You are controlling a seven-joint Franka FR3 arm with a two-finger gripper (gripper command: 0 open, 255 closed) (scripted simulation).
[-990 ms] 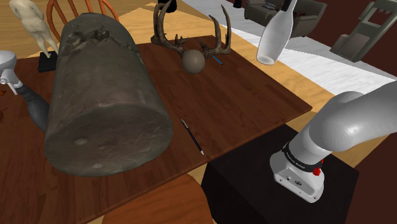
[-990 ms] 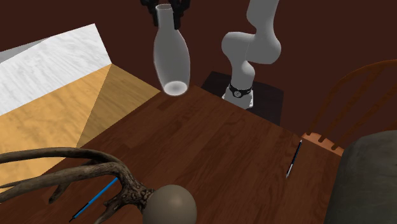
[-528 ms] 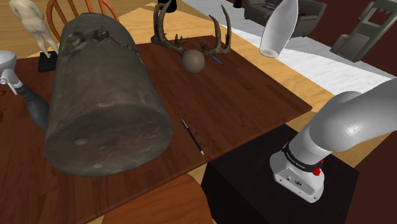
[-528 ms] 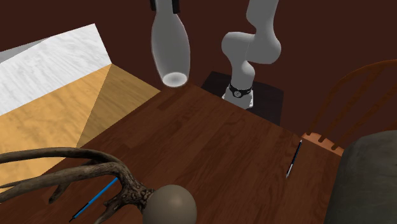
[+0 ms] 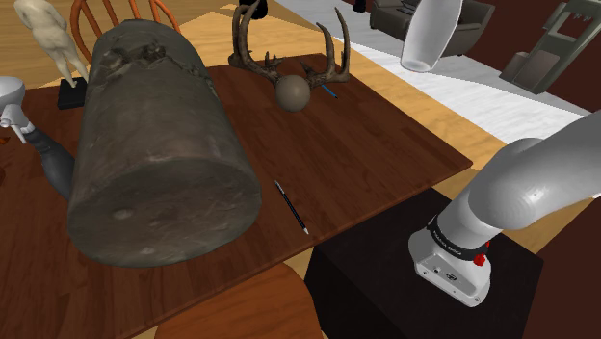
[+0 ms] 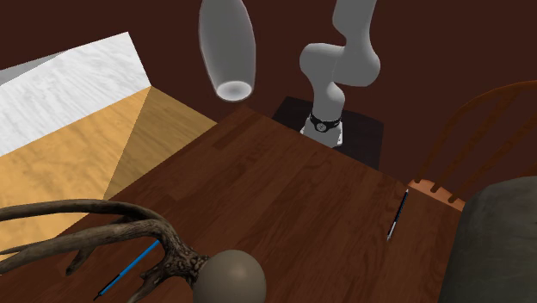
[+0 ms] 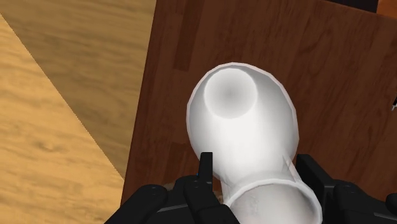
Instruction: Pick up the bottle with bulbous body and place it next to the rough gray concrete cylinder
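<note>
A pale white bottle (image 5: pixel 429 34) with a bulbous body hangs high in the air, base down, above the wooden table's (image 5: pixel 385 144) edge nearest the stand. In the second exterior view the bottle (image 6: pixel 226 47) floats well above the table corner, its neck cut off by the picture's top edge. In the wrist view my gripper (image 7: pixel 256 164) is shut on the bottle's (image 7: pixel 245 127) neck, one black finger (image 7: pixel 206 170) on each side. The rough gray concrete cylinder (image 5: pixel 159 144) lies on its side on the table, close up at the shoulder view's left, and shows as a gray mass (image 6: pixel 495 245).
Antlers (image 5: pixel 289 48), a brown ball (image 5: pixel 293 92) and a blue pen (image 5: pixel 329 91) lie at the table's far end. A black pen (image 5: pixel 292 206) rests near the cylinder. A spray bottle (image 5: pixel 29 135) and figurine (image 5: pixel 53 39) stand left. The dark stand (image 5: pixel 424 279) sits below the table edge.
The bottle has risen steadily with the gripper; its neck and the gripper have passed out of the top of both exterior views. Nothing on the table moved.
</note>
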